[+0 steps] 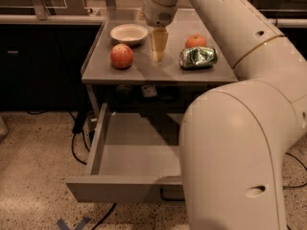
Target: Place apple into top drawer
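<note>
The red apple (122, 56) sits on the grey counter top (105, 71), toward its left, just in front of a white bowl (129, 33). My gripper (158, 56) points straight down over the counter's middle, to the right of the apple and apart from it, with nothing in it. The top drawer (125, 189) below the counter is pulled out and its inside is bare. Its handle is partly hidden behind my arm.
An orange (195, 40) and a crumpled green packet (198, 57) lie on the counter's right side. My large white arm (240, 143) covers the right half of the view and the drawer's right part. Black cables (76, 143) run on the floor at left.
</note>
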You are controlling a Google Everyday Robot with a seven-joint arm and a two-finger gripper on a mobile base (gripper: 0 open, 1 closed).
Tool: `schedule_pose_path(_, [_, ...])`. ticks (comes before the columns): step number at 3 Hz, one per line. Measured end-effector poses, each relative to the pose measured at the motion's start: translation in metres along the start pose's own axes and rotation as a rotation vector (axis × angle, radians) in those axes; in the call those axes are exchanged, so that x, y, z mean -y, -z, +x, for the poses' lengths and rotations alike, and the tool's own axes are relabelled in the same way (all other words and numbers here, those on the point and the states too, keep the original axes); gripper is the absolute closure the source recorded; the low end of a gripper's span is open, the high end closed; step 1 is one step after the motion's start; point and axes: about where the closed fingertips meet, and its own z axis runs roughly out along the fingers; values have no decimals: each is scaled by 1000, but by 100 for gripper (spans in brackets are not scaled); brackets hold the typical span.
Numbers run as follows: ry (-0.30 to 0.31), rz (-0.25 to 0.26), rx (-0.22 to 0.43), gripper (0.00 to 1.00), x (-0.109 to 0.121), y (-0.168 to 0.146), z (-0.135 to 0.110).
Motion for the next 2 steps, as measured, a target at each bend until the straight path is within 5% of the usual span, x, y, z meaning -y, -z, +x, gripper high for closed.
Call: schedule_pose_path(2, [51, 12, 41, 0, 25, -29, -7])
